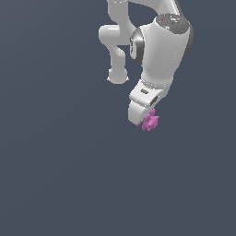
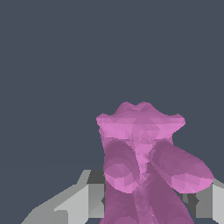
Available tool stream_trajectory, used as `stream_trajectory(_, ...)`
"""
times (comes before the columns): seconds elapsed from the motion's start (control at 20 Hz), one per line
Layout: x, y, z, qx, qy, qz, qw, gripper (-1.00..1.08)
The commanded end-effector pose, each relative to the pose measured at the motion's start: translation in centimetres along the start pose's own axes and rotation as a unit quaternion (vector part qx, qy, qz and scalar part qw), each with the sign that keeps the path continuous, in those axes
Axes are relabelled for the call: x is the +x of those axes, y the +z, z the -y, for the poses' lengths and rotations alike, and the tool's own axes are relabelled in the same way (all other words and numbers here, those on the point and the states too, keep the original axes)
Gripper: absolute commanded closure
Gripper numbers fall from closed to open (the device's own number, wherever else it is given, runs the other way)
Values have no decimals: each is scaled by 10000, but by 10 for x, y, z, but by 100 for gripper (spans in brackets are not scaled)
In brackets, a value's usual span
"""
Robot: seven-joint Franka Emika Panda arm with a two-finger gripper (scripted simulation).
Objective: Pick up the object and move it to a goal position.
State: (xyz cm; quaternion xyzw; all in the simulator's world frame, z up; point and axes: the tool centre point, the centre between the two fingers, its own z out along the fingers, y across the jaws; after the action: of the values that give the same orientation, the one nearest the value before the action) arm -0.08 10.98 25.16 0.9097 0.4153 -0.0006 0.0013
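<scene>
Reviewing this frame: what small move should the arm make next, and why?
Probably begin carrying toward the goal while keeping the grip. The pink object sits between the gripper's fingers in the wrist view. No goal marker is visible, so direction is unclear.

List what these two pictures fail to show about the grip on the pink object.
- Exterior view: the gripper fingertips are hidden behind the white hand and the pink object, so contact is unclear.
- Wrist view: the pink object fills the lower middle of the frame, covering the gap between the fingers; its lower end is cut off by the edge.
- No goal marker shows in either view.
</scene>
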Motion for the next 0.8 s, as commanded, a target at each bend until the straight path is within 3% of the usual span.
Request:
stream_trajectory(0.0, 7, -24, 20, -1, 2, 2, 10000, 108)
stream_trajectory(0.4, 29, -92, 77, 3, 1, -3, 10000, 108)
stream_trajectory(0.75, 41, -127, 104, 7, 3, -8, 10000, 108)
